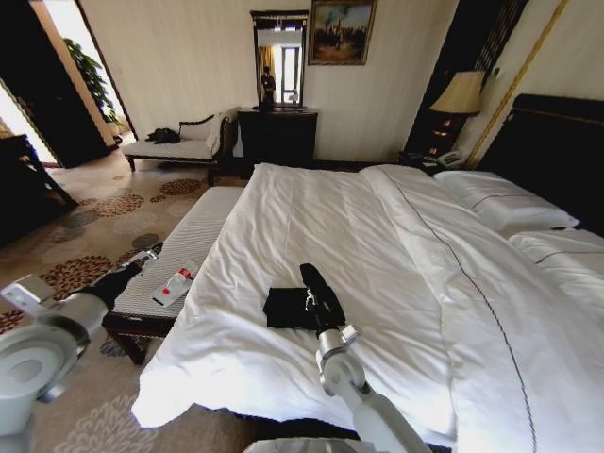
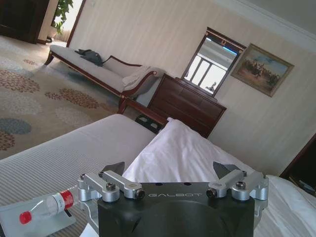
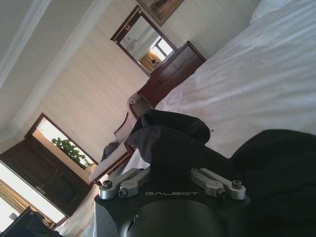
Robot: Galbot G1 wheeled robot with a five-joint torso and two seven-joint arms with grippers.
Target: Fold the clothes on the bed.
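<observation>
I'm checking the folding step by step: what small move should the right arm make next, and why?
Probably carry the pinched fabric across the T-shirt and lay it down. The right tool is shut on a bunched fold of black cloth, and the shirt lies partly folded on the bed. The left tool waits open over the bench.

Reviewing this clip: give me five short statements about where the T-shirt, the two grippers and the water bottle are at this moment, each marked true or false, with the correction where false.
1. The black T-shirt lies on the bed, bunched small. True.
2. The right gripper is open above bare sheet. False: it is shut on the T-shirt's fabric.
3. The left gripper is open and holds nothing. True.
4. The water bottle lies on the duvet. False: it lies on the bench beside the bed.
5. The left gripper touches the T-shirt. False: it is over the bench, apart from it.
</observation>
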